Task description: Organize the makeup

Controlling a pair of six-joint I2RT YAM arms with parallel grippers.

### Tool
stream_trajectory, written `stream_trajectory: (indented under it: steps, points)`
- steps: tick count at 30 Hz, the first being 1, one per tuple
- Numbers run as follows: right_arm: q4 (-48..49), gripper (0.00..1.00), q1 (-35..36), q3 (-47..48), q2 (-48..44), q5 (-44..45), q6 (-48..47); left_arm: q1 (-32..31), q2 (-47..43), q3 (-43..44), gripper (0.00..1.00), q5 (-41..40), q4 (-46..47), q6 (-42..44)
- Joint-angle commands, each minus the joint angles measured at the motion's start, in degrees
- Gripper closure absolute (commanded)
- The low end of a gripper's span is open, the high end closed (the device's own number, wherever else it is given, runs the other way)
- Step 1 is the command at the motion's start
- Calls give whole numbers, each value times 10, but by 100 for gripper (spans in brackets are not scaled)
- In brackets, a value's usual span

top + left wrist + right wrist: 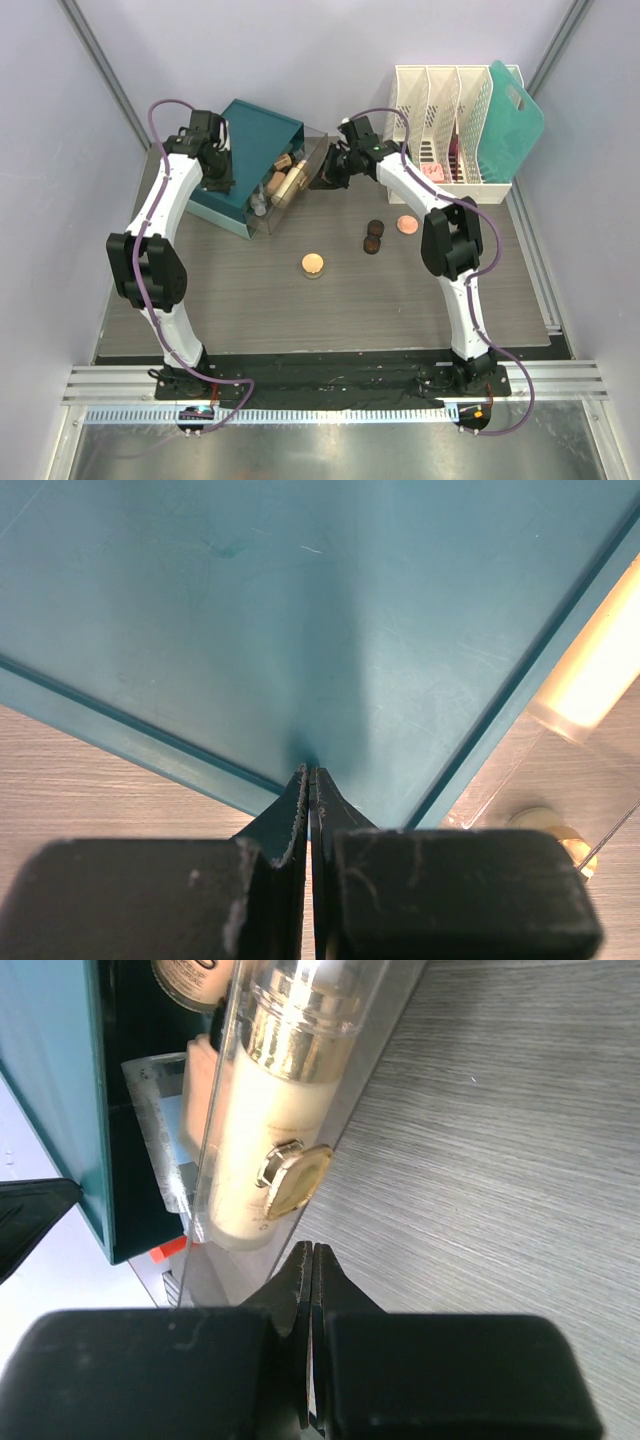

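Top external view: teal drawer box (255, 140) at the back of the table, its clear drawer (262, 222) pulled out on the side facing the right arm. In the drawer are beige bottles (290, 180), lying down and packed close. You can't get a firm count from above.

Loose makeup, all on the drawer side of the box:
- one peach compact (313, 264), nearest the drawer mouth and toward the arm bases
- two dark-brown jars (373, 235), touching each other, farther out
- one pink compact (406, 223), just beyond the jars

White slotted rack (445, 120) stands well apart from the box on that same side. Something pink sits low in it, too small to name.

Your left gripper (310, 772): jaws pressed together, nothing between them, tips on the box's teal top. Likely bracing the box.

Your right gripper (312, 1250): jaws closed flat and empty, tips just beside the drawer's clear front, below its gold handle (296, 1175). A cream bottle (265, 1110) with a gold collar lies right behind that panel.

Judgement: partway. The bottles look stowed. Four round pieces are left on the table, none in either grip. With the drawer open, you have yet to collect those and close it.
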Motion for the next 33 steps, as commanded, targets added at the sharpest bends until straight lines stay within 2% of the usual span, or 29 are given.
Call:
stream_trajectory:
  steps: [1, 8, 14, 20, 29, 33]
  points:
    - [4, 99, 5, 49, 20, -18, -6, 0, 7, -21, 100, 11, -39, -1]
    - [8, 99, 13, 134, 74, -20, 13, 0, 4, -23, 100, 7, -39, -1]
    - [26, 99, 22, 165, 106, -27, 33, 0, 3, -22, 100, 2, -41, 3]
    - [81, 99, 28, 166, 116, -31, 66, 0, 4, -22, 100, -4, -44, 6]
    - [239, 99, 48, 159, 146, -33, 147, 0, 4, -20, 100, -3, -46, 5]
    - [255, 99, 52, 158, 155, -31, 163, 0, 4, -17, 100, -3, -47, 5]
